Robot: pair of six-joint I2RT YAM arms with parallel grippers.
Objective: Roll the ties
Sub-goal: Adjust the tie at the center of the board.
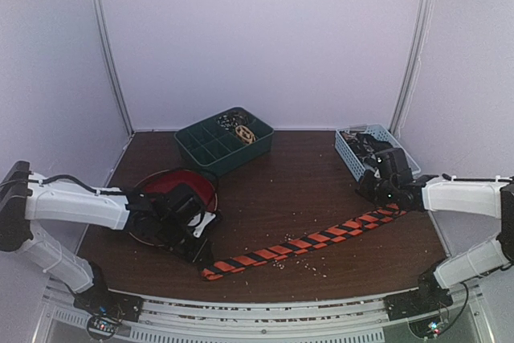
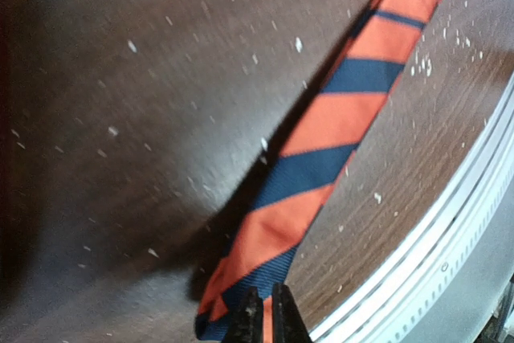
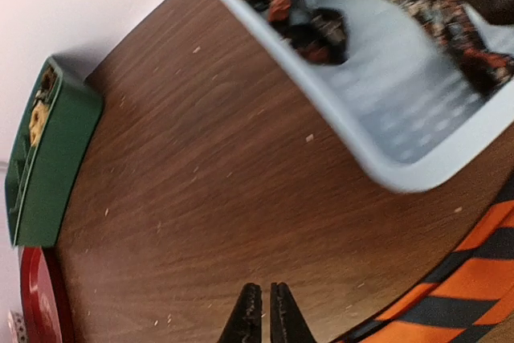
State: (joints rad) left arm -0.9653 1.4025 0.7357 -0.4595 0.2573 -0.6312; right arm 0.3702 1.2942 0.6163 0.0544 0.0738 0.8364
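Overhead: striped tie, flat woven band, lies diagonal on dark wood-grain table, crumb-speckled; white walls. Left wrist: left gripper pinches tie's narrow end. Right wrist: right gripper pressed together, empty, beside tie's wide end; pale-blue perforated plastic basket beyond.

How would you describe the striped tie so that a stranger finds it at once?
On the dark wooden table, look near the front edge. A long flat band lies there diagonally: the tie. It alone lies stretched out, striped orange and black.
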